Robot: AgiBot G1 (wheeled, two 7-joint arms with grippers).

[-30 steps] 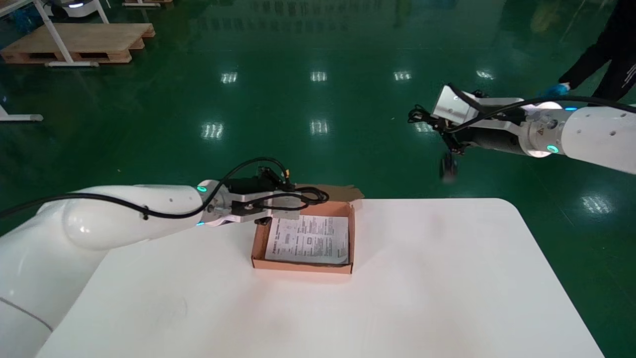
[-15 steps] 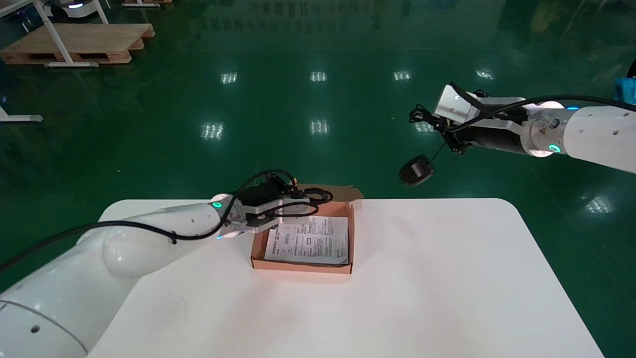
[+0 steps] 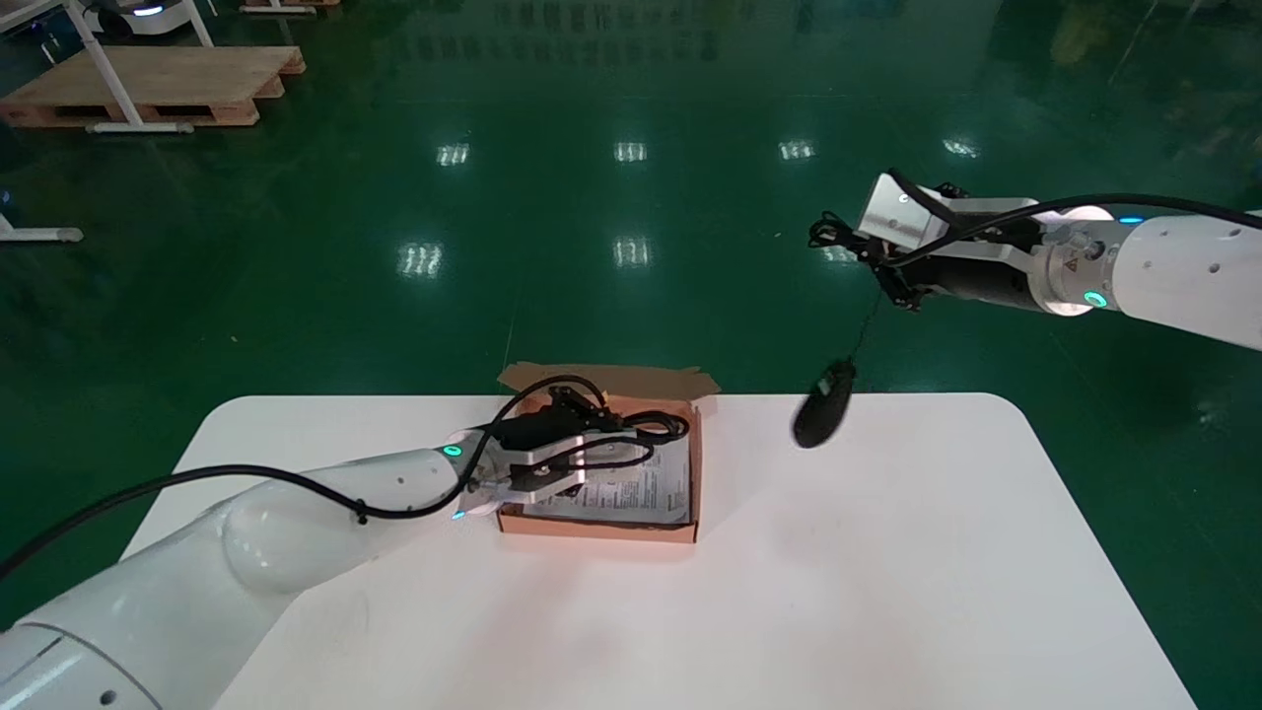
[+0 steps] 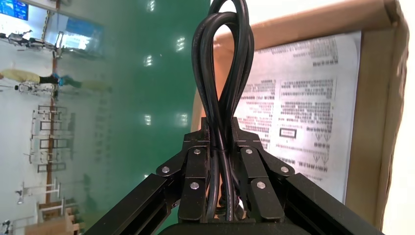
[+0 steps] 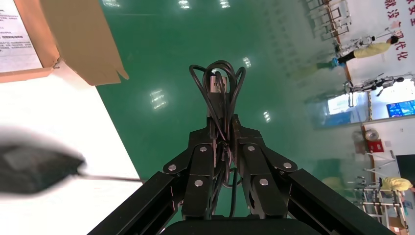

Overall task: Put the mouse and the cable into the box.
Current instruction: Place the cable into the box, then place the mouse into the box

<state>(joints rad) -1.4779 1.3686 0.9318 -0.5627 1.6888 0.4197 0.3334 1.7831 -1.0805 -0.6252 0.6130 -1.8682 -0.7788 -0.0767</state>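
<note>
A shallow cardboard box (image 3: 696, 473) with a printed leaflet (image 4: 303, 107) in it lies on the white table (image 3: 887, 552). My left gripper (image 3: 596, 452) hovers low over the box's left part, shut on a looped thick black cable (image 3: 659, 426). In the left wrist view the cable (image 4: 222, 58) sticks out past the left gripper (image 4: 220, 129) above the leaflet. My right gripper (image 3: 870, 248) is high beyond the table's far right edge, shut on the mouse's bundled cord (image 5: 218, 85). The black mouse (image 3: 823, 416) dangles from a thin cord, blurred, right of the box.
The box's open flap (image 3: 611, 377) juts past the table's far edge. A green floor surrounds the table. A wooden pallet (image 3: 148, 84) and a white table leg (image 3: 94, 44) stand far back left. Bare tabletop lies in front of and right of the box.
My left arm has carried the cable from the box's far left corner nearer, over the leaflet. The mouse has swung and dropped lower on its cord, now above the table's far edge.
</note>
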